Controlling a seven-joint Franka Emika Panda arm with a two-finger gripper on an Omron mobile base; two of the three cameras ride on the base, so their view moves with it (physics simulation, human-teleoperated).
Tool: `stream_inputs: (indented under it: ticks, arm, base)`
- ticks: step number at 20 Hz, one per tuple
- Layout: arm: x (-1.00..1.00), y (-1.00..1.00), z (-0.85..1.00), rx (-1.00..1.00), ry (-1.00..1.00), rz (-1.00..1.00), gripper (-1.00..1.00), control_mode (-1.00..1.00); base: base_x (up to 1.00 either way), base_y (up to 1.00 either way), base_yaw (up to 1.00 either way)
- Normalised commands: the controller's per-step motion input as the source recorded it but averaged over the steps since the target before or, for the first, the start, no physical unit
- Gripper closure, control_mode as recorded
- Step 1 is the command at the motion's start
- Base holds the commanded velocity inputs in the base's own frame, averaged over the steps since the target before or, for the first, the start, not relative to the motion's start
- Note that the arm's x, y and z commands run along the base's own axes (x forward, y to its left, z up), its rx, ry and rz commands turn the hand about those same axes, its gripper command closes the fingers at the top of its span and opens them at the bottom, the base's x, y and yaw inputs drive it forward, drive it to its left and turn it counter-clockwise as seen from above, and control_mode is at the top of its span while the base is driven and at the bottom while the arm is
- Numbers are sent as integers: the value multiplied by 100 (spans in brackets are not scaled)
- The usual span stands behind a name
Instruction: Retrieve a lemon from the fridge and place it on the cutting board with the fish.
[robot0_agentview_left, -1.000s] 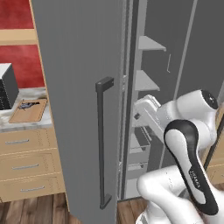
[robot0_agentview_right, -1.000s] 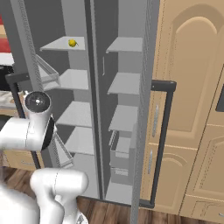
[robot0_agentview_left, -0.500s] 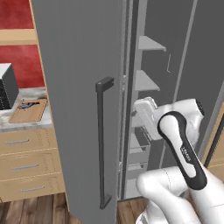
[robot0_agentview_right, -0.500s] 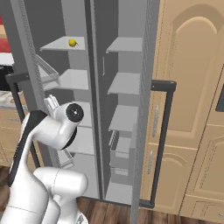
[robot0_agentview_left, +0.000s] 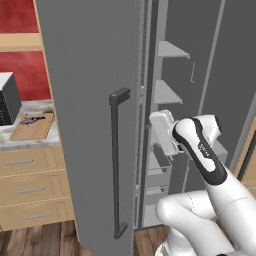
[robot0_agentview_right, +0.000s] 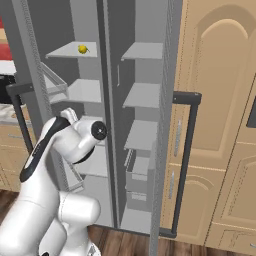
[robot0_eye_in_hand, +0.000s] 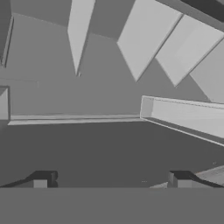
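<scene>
Left base view: fish (robot0_agentview_left: 31, 120) on cutting board (robot0_agentview_left: 33, 127), small, indistinct.

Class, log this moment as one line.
stage: reaching into tall grey fridge | gripper: open, empty | small yellow lemon: top shelf | wooden cutting board: counter

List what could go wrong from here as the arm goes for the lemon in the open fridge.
1. The lemon sits on the top shelf, well above the hand, so the arm may clip the shelves between on the way up.
2. The round lemon could roll away if the open hand nudges it.
3. The left fridge door stands between the arm and the cutting board, risking a collision on the carry.
</scene>
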Motion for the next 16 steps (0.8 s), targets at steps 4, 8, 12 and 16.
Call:
stream_inputs:
  ticks: [4,8,12,16]
  arm:
    - [29,26,-11,3,0,2,-100,-100]
    - [2,43,-7,0,0,0,-100,-100]
    - [2,42,-8,0,0,0,-100,-100]
    - [-23,41,-12,1,0,6,-100,-100]
  base:
    - [0,0,0]
    - [0,0,0]
    - [0,0,0]
    - [0,0,0]
